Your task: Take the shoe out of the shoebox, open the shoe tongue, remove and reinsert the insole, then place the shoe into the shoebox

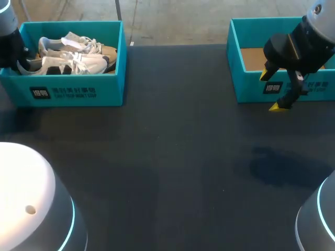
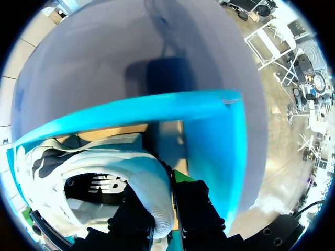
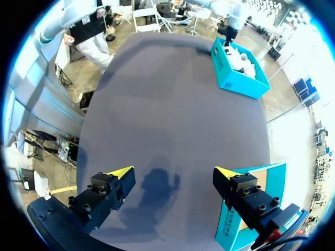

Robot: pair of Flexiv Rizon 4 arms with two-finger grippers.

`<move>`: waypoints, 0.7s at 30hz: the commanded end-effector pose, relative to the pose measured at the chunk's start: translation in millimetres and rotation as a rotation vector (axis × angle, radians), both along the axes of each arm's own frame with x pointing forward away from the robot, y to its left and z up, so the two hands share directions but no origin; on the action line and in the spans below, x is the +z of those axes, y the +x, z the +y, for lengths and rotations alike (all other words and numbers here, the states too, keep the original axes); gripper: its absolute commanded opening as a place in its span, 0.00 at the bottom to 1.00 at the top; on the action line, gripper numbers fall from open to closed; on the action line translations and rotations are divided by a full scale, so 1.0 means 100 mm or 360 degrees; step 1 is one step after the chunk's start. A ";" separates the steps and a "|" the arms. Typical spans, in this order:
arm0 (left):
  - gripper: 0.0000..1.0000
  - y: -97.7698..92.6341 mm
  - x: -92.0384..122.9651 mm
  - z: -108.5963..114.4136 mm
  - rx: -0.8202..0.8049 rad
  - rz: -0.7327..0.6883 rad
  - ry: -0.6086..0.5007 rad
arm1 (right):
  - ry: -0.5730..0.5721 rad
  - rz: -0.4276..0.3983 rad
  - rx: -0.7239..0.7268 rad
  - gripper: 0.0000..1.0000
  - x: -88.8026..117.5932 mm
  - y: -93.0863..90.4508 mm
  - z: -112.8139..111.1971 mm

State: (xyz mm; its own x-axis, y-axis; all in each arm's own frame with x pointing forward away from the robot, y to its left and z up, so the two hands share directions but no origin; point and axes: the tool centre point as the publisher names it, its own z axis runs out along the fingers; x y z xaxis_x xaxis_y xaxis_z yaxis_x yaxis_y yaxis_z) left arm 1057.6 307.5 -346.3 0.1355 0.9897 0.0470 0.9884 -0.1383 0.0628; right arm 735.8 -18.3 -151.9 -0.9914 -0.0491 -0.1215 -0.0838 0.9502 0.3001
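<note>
A teal shoebox (image 1: 78, 94) stands at the table's far left with white sneakers (image 1: 73, 58) inside. My left arm (image 1: 9, 47) reaches down into its left end. In the left wrist view my left gripper (image 2: 166, 196) is shut on the heel rim of a white sneaker (image 2: 104, 157), one black finger (image 2: 196, 209) outside the heel and the other inside, close to the box wall (image 2: 157, 107). My right gripper (image 1: 272, 91) hangs open and empty before the front wall of a second teal box (image 1: 248, 89); its yellow tips stand wide apart over bare table (image 3: 174, 172).
The second box (image 3: 251, 209) at the far right shows only a cardboard floor. The dark table (image 1: 172, 157) stretches between the boxes. Two rounded parts of my arms fill the near corners.
</note>
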 end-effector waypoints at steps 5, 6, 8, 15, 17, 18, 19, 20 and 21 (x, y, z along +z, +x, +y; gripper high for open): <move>0.00 -0.01 0.34 0.01 -0.0026 0.0038 0.0019 | -0.0006 0.0007 0.0000 1.00 0.00 0.03 0.02; 0.00 -0.01 0.36 0.01 -0.0025 0.0040 0.0023 | -0.0006 0.0007 0.0000 1.00 0.00 0.03 0.02; 0.00 -0.01 0.45 0.02 -0.0034 0.0049 0.0021 | -0.0006 0.0007 0.0000 1.00 0.00 0.03 0.02; 0.00 0.03 0.71 0.05 -0.0030 0.0064 0.0045 | -0.0006 0.0007 0.0000 1.00 0.00 0.03 0.02; 0.00 0.04 0.79 0.06 -0.0031 0.0076 0.0054 | -0.0006 0.0007 0.0000 1.00 0.00 0.03 0.02; 0.00 0.04 0.83 0.06 -0.0035 0.0083 0.0055 | -0.0006 0.0007 0.0000 1.00 0.00 0.03 0.02; 0.00 0.05 0.87 0.07 -0.0035 0.0089 0.0062 | -0.0006 0.0007 0.0000 1.00 0.00 0.03 0.02; 0.00 0.05 0.91 0.08 -0.0030 0.0086 0.0070 | -0.0006 0.0007 0.0000 1.00 0.00 0.03 0.02; 0.00 0.06 0.94 0.08 -0.0033 0.0086 0.0074 | -0.0006 0.0007 0.0000 1.00 0.00 0.03 0.02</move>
